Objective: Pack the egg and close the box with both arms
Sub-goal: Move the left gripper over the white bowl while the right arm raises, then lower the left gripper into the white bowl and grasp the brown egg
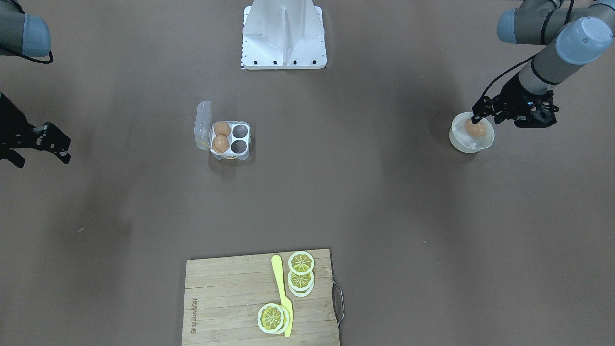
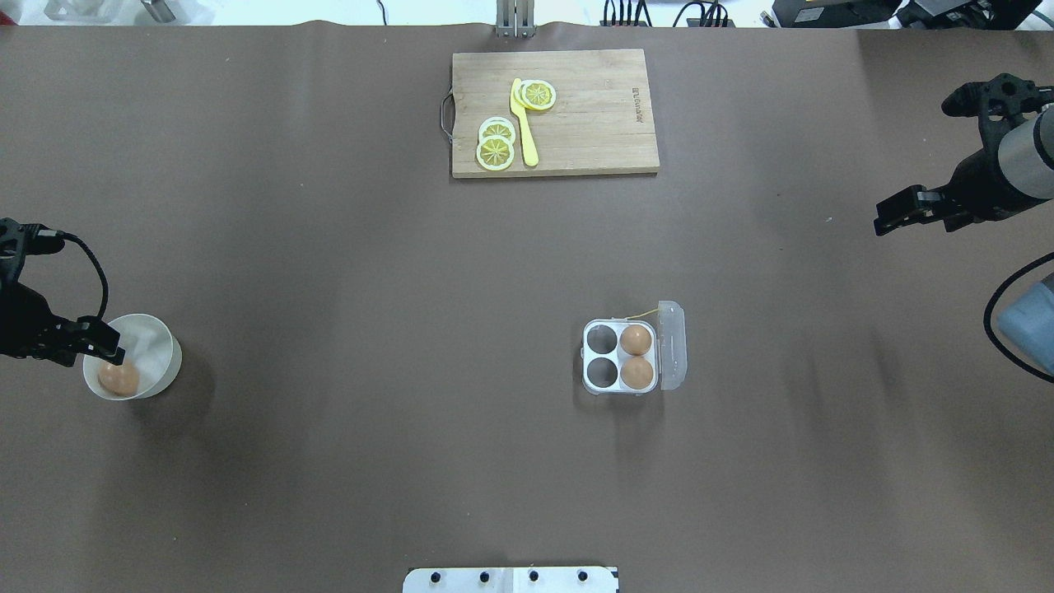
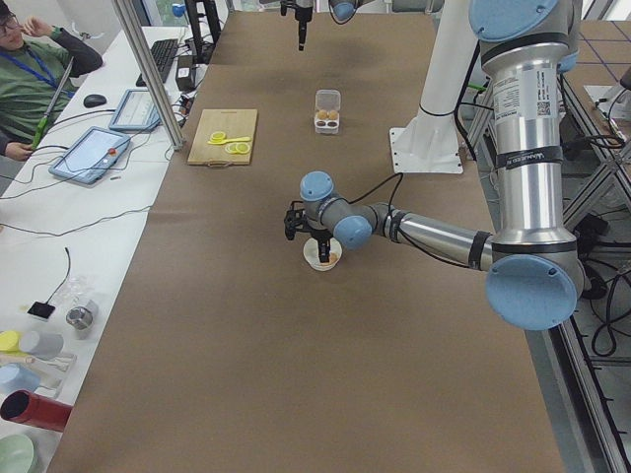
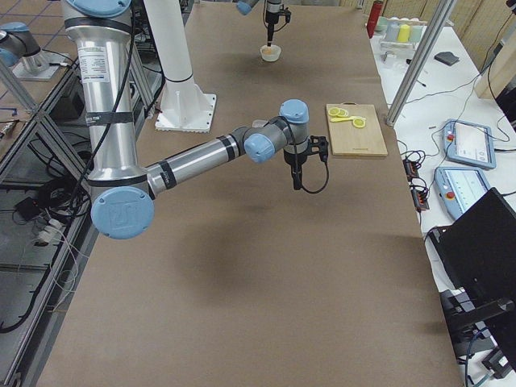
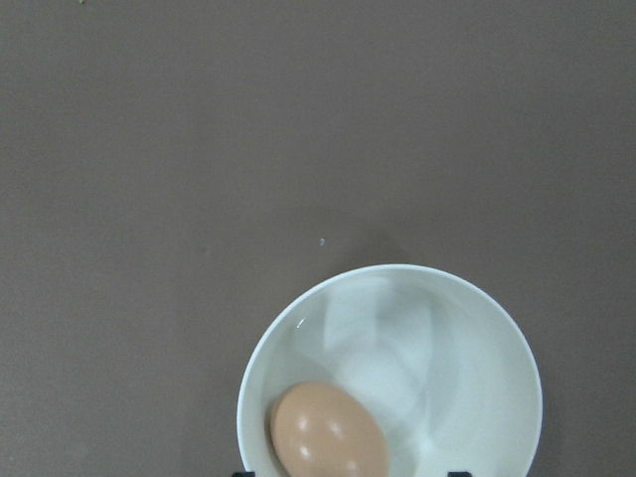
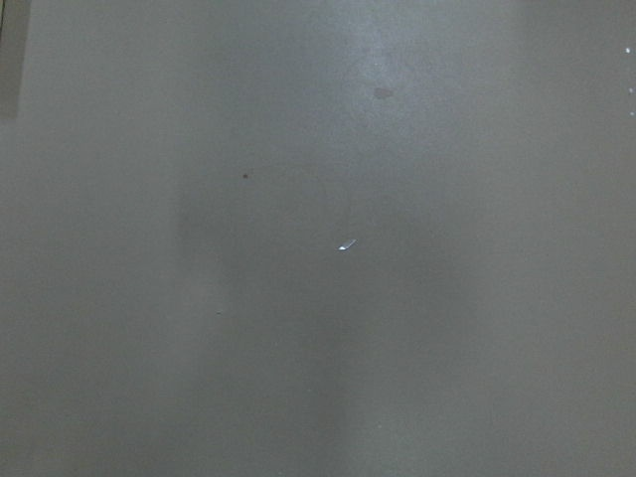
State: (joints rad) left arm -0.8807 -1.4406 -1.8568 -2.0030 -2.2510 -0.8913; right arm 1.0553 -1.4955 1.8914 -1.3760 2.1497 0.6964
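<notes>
The egg lies in a round white bowl at the table's left end; it also shows in the overhead view. My left gripper hangs over the bowl, open, with its tips wide apart on either side of the egg. The box, a clear carton, stands mid-table with its lid open to the right. Two eggs fill its right cells and the two left cells are empty. My right gripper is far right, above bare table, open and empty.
A wooden cutting board with lemon slices and a yellow knife lies at the far middle edge. The white mounting base stands at the robot's side. An operator sits beyond the table.
</notes>
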